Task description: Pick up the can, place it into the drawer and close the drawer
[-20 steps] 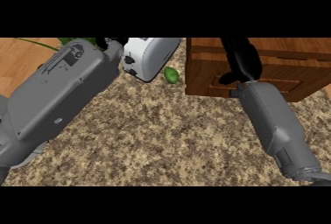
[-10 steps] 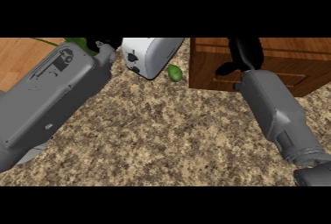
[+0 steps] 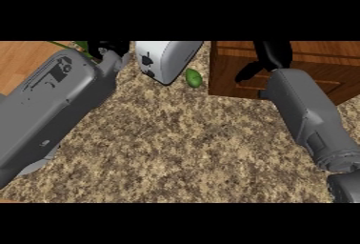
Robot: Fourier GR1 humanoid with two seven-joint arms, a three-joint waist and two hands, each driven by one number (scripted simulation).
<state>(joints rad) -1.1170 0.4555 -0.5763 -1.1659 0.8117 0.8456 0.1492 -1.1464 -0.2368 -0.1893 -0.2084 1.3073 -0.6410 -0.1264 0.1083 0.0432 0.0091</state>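
No can shows in the head view. My right hand [image 3: 273, 55] lies on top of the brown wooden drawer unit [image 3: 320, 59] at the upper right. Its fingers run straight up to the picture's top edge and its thumb sticks out to the lower left. Nothing shows in that hand. My left hand [image 3: 107, 48] is only a small black patch at the upper left, next to the white toaster [image 3: 169, 57], and most of it is cut off. The left forearm [image 3: 53, 109] fills the left side.
A small green fruit [image 3: 193, 77] lies on the speckled counter [image 3: 190, 143] between the toaster and the drawer unit. A strip of wooden surface [image 3: 21, 62] shows at the far left, with green leaves [image 3: 79, 45] beside the left hand.
My right hand has slid further up over the wooden drawer unit and the right forearm followed. The left forearm has stayed in about the same place.
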